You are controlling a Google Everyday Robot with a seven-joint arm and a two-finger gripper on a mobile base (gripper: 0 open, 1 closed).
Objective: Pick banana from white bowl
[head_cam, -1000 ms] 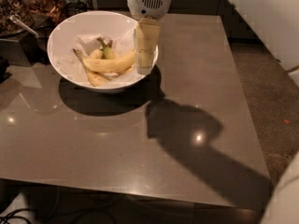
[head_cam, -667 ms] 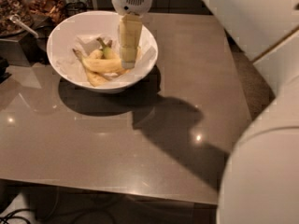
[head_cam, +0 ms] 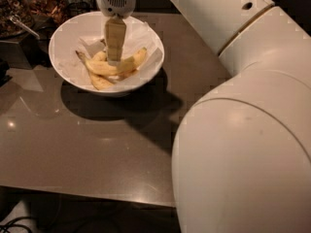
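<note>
Inside white bowl (head_cam: pixel 54 57): banana (head_cam: pixel 130 62) lying unlifted; gripper (head_cam: pixel 114 59) poised over its middle; grasp cannot be told; pick outstanding.

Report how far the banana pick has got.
Done: the gripper is over the white bowl, its tip above the banana. In hand: the grasp itself; whether it holds the fruit cannot be told. Left: the lift, since the banana lies on the paper lining among the other pieces, not raised.
</note>
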